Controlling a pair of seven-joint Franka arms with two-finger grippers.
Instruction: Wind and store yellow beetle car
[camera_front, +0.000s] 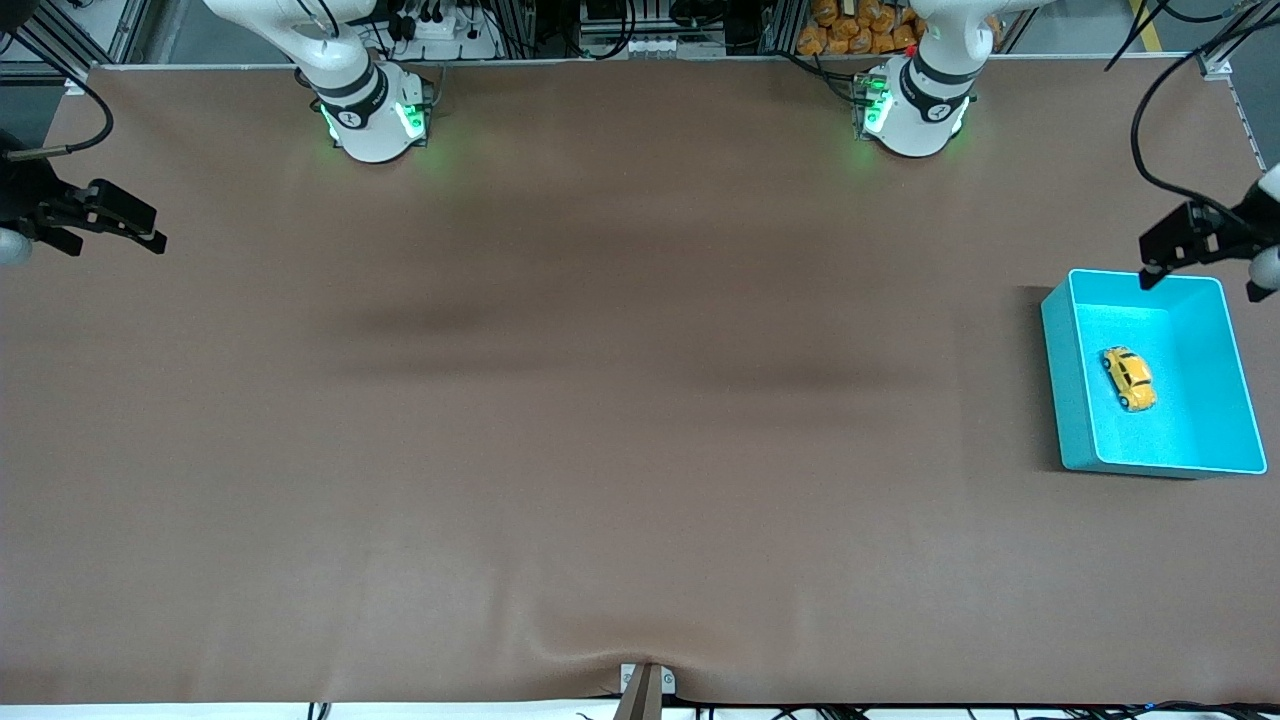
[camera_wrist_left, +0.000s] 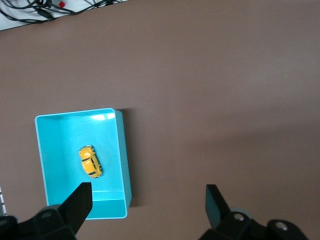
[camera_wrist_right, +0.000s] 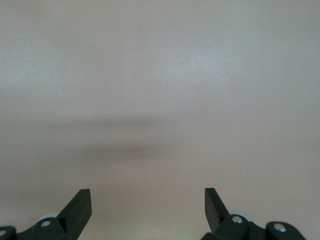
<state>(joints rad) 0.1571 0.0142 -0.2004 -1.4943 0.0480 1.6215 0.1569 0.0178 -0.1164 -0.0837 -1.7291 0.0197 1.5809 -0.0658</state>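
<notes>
I'm seeing a glossy yellow car (camera_front: 1129, 378) in a smooth cyan plastic bin (camera_front: 1063, 380), and the brown bench (camera_front: 600, 400) looks matt, softly creased like cloth.

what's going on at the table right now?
Nothing is being handled. The yellow beetle car lies inside the cyan bin at the left arm's end of the table. The left gripper hangs open above the bin's rim. The right gripper waits open over its own end of the table.
</notes>
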